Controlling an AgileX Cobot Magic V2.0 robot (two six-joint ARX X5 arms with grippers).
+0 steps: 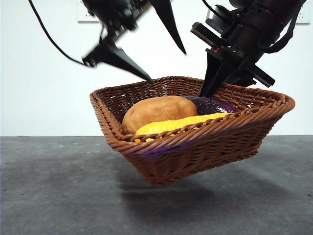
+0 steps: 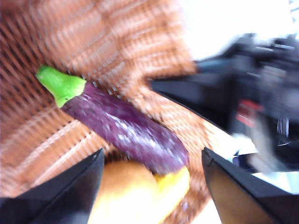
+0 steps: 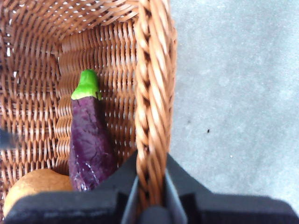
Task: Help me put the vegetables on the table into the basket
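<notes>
Bright, even light; a soft shadow lies on the table (image 1: pixel 161 198) beneath the basket (image 1: pixel 195 147). The left wrist view is heavily motion-blurred.

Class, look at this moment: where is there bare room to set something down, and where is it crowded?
Bare table lies in front of and beside the lifted basket. Inside, bare weave shows beyond the eggplant's stem; potato, yellow vegetable and eggplant crowd together. The right end effector clamps the rim; the left end effector is open above.
</notes>
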